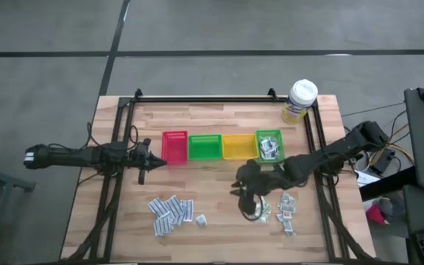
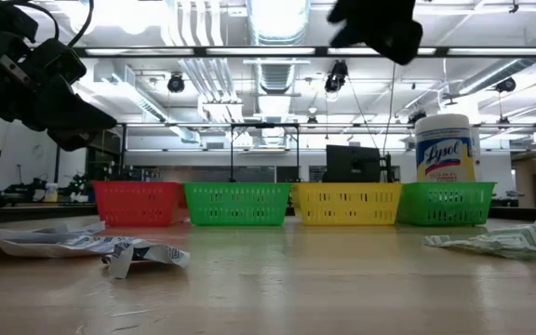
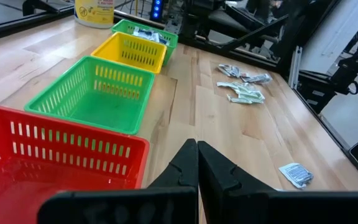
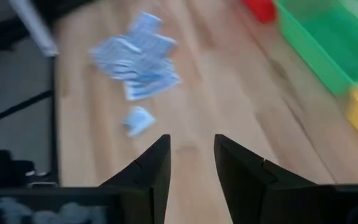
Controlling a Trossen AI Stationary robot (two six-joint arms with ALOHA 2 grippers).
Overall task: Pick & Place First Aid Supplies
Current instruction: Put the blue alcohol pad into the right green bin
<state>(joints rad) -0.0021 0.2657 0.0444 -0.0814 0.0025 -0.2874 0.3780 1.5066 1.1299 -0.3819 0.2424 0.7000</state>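
**Three piles of sachets left, one bin part-filled**

Four small slatted plastic bins (image 1: 221, 146) stood in a row, red, green, yellow, green, likely one per kind. Only the far green bin (image 1: 269, 146), at three o'clock in the row, held sachets. White-blue flat sachets (image 1: 171, 212) lay at seven o'clock, pale green and grey-white ones (image 1: 286, 208) at five. The right gripper (image 4: 191, 163) hung over bare wood beside the green pile, fingers narrowly parted and empty. The left gripper (image 3: 197, 163) waited by the red bin (image 3: 55, 155), fingers pressed together.

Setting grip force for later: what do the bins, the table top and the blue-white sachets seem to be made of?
Bins, e.g. the red bin: glossy moulded plastic, slotted lattice walls. Table top: light wood, visible grain and plank seams, smooth finish. Blue-white sachets: thin flat packets, probably paper or foil laminate; too small to tell which.
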